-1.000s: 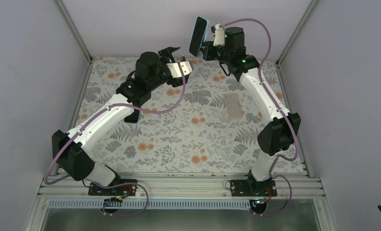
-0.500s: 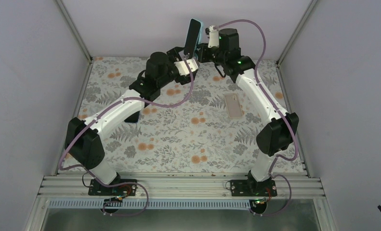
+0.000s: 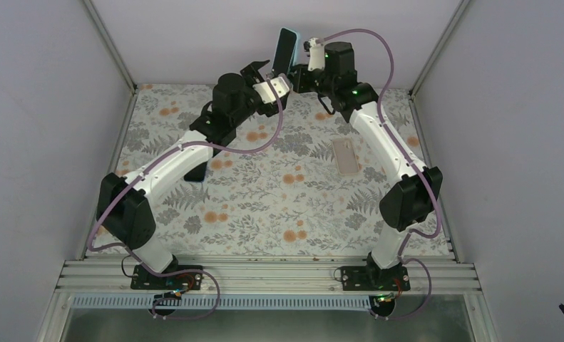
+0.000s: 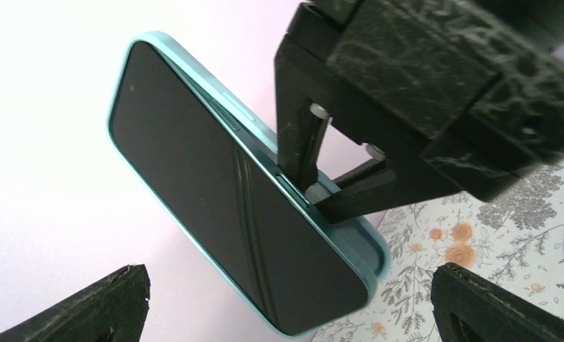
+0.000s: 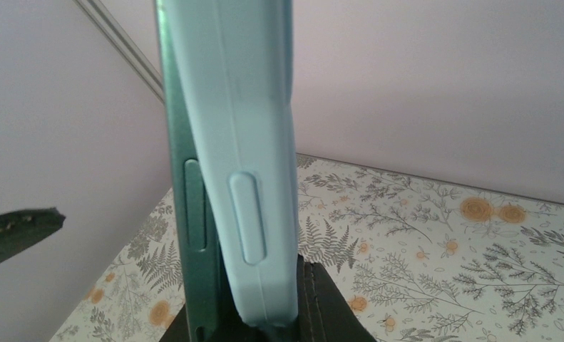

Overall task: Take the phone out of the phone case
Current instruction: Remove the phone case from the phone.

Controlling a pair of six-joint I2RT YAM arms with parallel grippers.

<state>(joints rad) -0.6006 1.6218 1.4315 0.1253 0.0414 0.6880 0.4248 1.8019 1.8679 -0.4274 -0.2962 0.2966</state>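
The phone [image 3: 285,51], dark screen and dark green edge, sits in a light teal phone case [image 3: 295,37] and is held upright above the table's far edge. My right gripper [image 3: 294,71] is shut on the cased phone near its lower end. In the right wrist view the phone's side [image 5: 187,185] shows bare beside the case wall [image 5: 247,142], both pinched in the right gripper [image 5: 264,324]. My left gripper [image 3: 268,75] is open just left of the phone. In the left wrist view the left gripper [image 4: 293,313] stands open, its fingertips [image 4: 118,299] wide below the screen [image 4: 214,192] and touching nothing.
A beige flat case [image 3: 347,157] lies on the floral table right of centre. A dark flat object [image 3: 197,172] lies partly under the left arm. The enclosure's back wall and corner posts [image 3: 109,43] stand close behind both grippers.
The right arm moved the cased phone slightly leftward. The left arm reached forward until its open gripper is beside the phone.
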